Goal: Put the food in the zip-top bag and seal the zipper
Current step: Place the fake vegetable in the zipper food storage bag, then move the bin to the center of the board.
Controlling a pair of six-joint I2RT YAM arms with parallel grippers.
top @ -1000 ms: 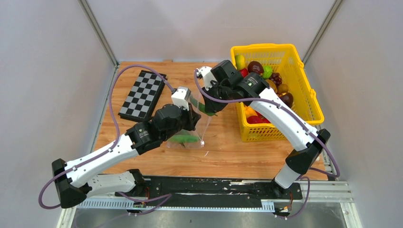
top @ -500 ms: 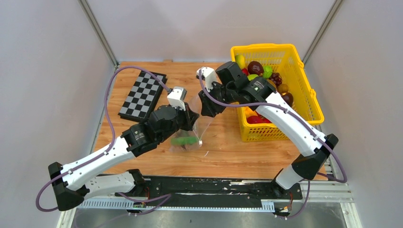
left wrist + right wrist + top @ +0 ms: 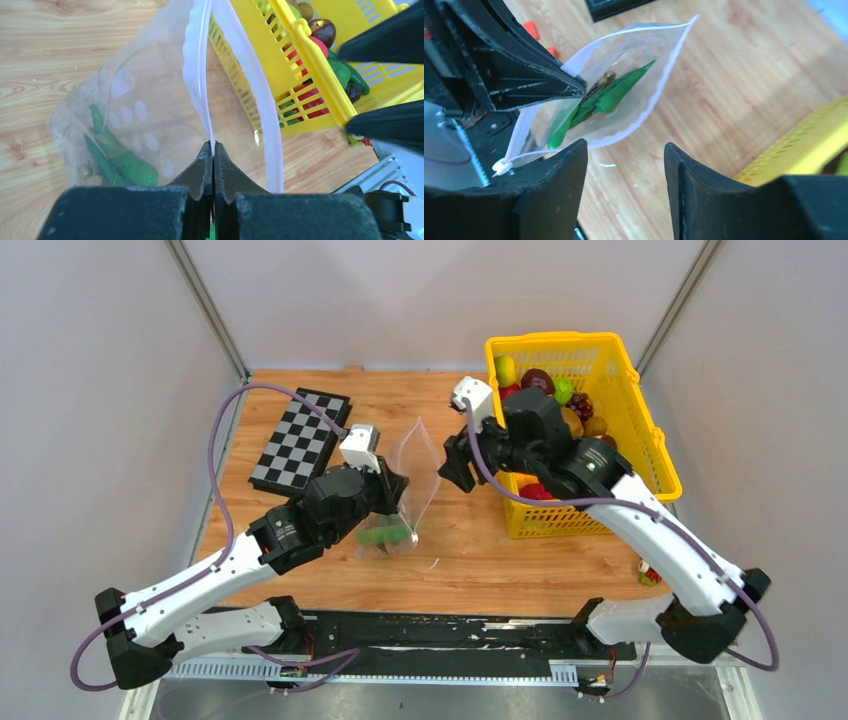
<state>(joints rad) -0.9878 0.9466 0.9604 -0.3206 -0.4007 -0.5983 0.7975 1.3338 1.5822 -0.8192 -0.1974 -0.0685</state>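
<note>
Left arm (image 3: 215, 570), right arm (image 3: 655, 535): white link shells, black joint housings. Purple cables (image 3: 214, 440) loop along each. White camera block (image 3: 360, 445) on each wrist. Left gripper (image 3: 213, 146), right gripper (image 3: 625, 146): matte black, grainy, wedge-shaped fingers.

Top external view: high above the near edge, looking down over the whole table (image 3: 470, 570). Left wrist view: close, facing across the zip-top bag (image 3: 150, 100) toward the yellow basket (image 3: 310, 57). Right wrist view: close, angled down onto the same bag (shared by all three views).
</note>
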